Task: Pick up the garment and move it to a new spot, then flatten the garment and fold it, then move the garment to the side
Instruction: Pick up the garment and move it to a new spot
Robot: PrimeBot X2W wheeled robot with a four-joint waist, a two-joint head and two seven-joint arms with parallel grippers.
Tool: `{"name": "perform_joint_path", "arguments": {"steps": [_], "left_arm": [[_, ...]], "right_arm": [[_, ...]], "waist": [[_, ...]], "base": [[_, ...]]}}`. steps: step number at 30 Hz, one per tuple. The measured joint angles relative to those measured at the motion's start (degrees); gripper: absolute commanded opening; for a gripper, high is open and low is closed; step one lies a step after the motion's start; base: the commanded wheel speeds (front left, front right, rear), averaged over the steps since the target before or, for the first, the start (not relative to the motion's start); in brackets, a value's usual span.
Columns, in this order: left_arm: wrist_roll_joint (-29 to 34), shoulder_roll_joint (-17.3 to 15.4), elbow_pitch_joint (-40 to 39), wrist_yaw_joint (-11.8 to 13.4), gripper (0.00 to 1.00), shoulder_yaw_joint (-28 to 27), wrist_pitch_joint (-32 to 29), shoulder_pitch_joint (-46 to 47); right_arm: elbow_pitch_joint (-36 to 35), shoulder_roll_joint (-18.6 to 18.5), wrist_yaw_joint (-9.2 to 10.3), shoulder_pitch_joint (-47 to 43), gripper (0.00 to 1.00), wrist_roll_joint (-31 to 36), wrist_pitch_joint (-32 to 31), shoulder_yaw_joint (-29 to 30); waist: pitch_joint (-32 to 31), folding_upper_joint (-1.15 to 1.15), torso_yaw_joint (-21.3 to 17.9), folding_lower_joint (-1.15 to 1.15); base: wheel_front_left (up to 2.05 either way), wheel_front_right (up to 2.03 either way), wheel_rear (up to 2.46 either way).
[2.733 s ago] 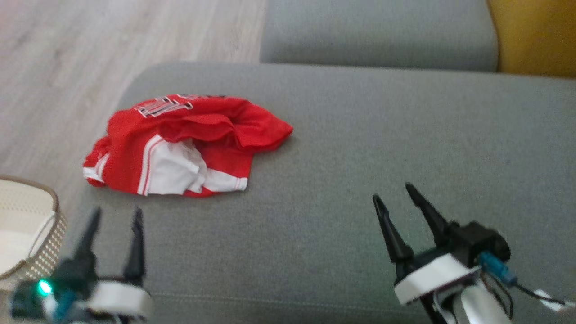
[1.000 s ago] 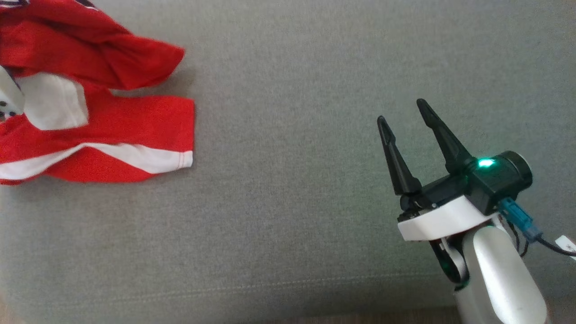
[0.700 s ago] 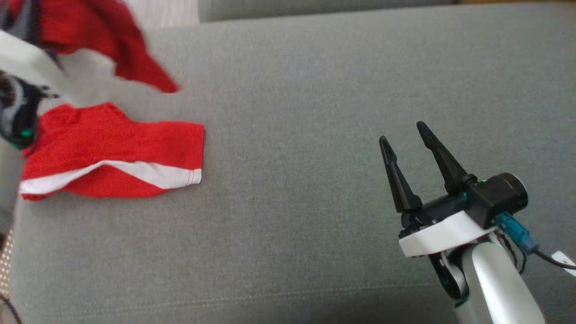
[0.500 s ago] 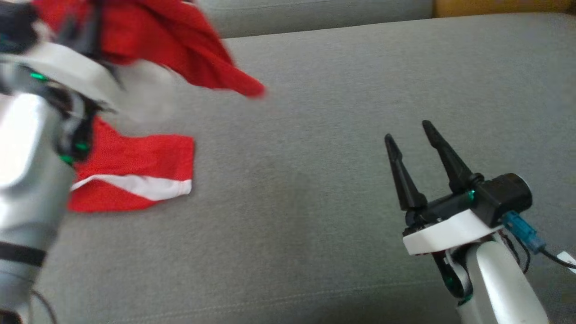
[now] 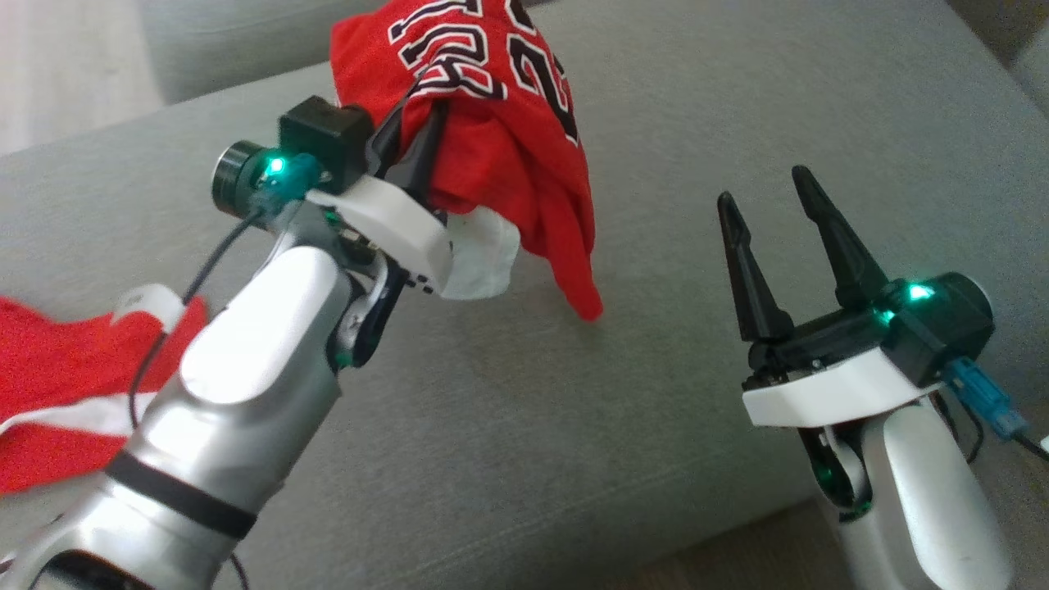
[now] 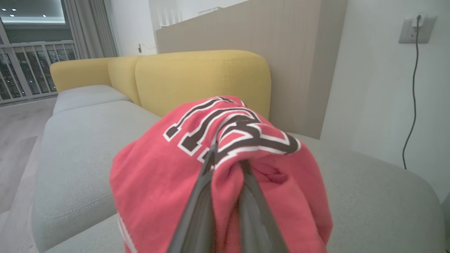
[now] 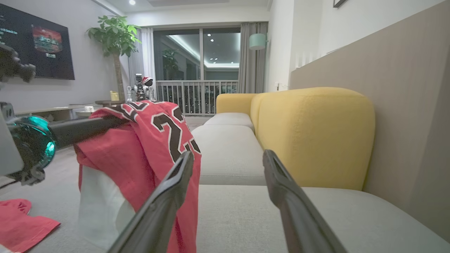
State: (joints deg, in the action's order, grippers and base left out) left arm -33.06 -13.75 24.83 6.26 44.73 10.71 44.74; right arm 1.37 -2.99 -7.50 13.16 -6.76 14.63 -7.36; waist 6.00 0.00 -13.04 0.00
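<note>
**Fig. Garment raised over the sofa; head view and both wrist views.**

My left pincer [image 5: 414,135] is clamped on the garment [image 5: 508,139], a red jersey with black, white-edged lettering and numerals. In the left wrist view its two fingers [image 6: 205,196] stand nearly together, with a fold of red cloth pinched between them and draped over their tips. The garment hangs clear of the grey sofa seat [image 5: 737,98]. Its lowest red corner reaches down close to the cushion, and I cannot tell whether it touches. A white panel [image 5: 483,254] hangs just beside my left wrist.

A red piece with a white stripe [image 5: 57,377] lies on the seat at the lower left, partly behind my left forearm [image 5: 246,369]. It is separate from the raised cloth.

My right pincer [image 5: 762,187] is spread wide and holds nothing. It is poised above the seat to the right of the garment, apart from it. In the right wrist view the jersey [image 7: 147,147] hangs behind its left finger [image 7: 168,196], and the yellow backrest [image 7: 316,133] stands beyond.

Change from earlier frames: almost three seconds ago the garment lay bunched on the cushion with both pincers open and short of it. Half a second ago it was already lifted, but blurred at the upper left. It now sits near the top centre with its lettering legible, although the head camera has also swung. The spread of my right pincer is unchanged.
</note>
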Motion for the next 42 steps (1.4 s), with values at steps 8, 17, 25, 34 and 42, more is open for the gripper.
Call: {"name": "perform_joint_path", "arguments": {"steps": [8, 17, 25, 34, 42], "left_arm": [[6.81, 3.0, 13.12, 3.8, 0.21, 3.48, 2.14, 2.87], [9.27, 5.97, 23.26, 1.74, 1.0, 6.43, 3.26, 2.61], [9.29, 3.96, 12.99, 2.38, 1.0, 1.49, 3.6, 0.31], [11.31, -2.12, -4.04, 6.36, 1.0, -4.22, 3.67, -24.31], [15.9, -1.01, -17.33, 8.6, 1.0, -12.45, 3.68, -41.49]], "right_arm": [[-3.34, -0.01, 0.0, 0.32, 1.0, -0.38, 0.0, -0.91], [-3.24, 0.0, 0.0, 0.33, 1.0, -0.16, 0.0, -0.64], [-1.11, 0.0, 0.0, 0.09, 1.0, 1.4, 0.0, -0.3], [3.02, 0.02, 0.0, -7.62, 1.0, 3.44, -0.01, 2.11], [4.57, 0.1, 0.0, -12.43, 1.0, 2.49, -0.01, 3.9]], "waist": [[3.81, 0.0, -6.02, 0.0], [6.12, 0.0, -3.78, 0.0], [4.0, 0.0, 1.75, 0.0], [-2.9, 0.0, 8.72, 0.0], [-8.03, 0.0, 13.12, 0.0]], "base": [[0.0, 0.0, 0.0], [0.0, 0.0, 0.0], [0.0, 0.0, 0.0], [0.0, 0.0, 0.0], [0.0, 0.0, 0.0]]}}
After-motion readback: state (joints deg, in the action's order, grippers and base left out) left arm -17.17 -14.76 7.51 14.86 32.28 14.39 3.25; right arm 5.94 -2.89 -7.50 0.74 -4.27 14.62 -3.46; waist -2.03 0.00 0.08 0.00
